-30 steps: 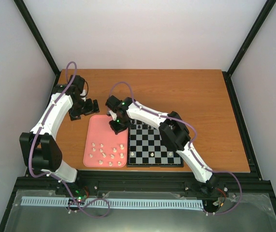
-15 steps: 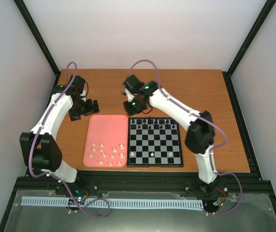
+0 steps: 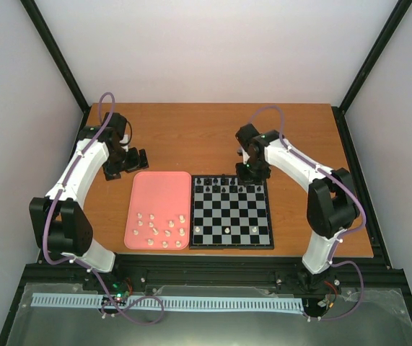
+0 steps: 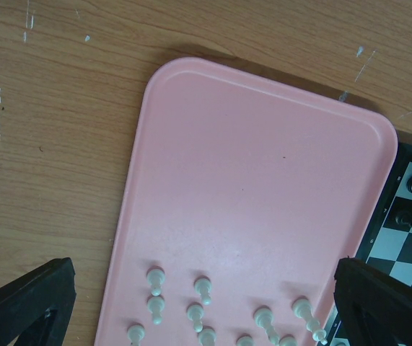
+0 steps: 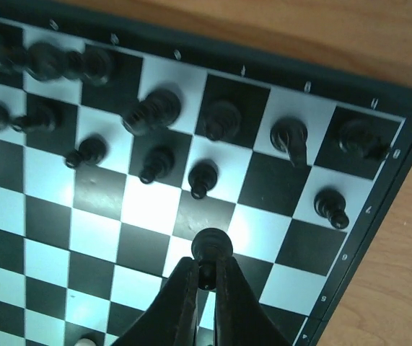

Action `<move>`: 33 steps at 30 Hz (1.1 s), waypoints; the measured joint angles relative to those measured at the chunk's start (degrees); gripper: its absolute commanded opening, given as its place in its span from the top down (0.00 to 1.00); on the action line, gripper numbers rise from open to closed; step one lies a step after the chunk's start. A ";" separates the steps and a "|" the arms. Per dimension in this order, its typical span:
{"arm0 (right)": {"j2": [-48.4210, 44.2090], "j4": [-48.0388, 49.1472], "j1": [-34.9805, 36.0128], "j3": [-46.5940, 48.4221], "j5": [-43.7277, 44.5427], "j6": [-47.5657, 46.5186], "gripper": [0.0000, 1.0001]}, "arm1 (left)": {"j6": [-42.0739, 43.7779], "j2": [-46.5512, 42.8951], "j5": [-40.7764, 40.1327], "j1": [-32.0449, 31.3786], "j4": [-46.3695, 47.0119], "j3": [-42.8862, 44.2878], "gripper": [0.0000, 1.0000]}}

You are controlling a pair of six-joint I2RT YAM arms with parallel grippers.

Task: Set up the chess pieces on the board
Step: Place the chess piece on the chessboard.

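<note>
Board (image 3: 231,210): black pieces (image 5: 152,111) nearly all set, far-edge side; right gripper (image 5: 206,271) pinching a black pawn (image 5: 211,246); most whites (image 4: 156,277) in tray (image 4: 263,166); left gripper (image 3: 128,162) spread.

The right gripper (image 5: 206,277) pinches a black pawn (image 5: 211,246) between its narrow fingers over the chessboard (image 5: 40,238), whose two far rows carry other black pieces (image 5: 153,112), while wooden table (image 5: 350,29) shows beyond the border.

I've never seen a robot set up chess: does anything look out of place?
Slightly. On the black-and-white chequered chessboard, several small black chess pieces sit off-centre, close to square edges. Their pawn row has one empty square; the right gripper holds a black pawn nearby.
</note>
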 measured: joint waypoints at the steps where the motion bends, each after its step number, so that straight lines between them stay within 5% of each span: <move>1: -0.11 0.07 -0.17 -1.01 -0.07 -0.09 0.97 | 0.02 0.00 0.00 0.00 -0.02 0.00 0.00; 33: 4.26 4.46 -3.80 -5.55 0.11 -2.23 0.96 | 0.02 0.76 -0.02 0.00 -0.11 0.02 0.00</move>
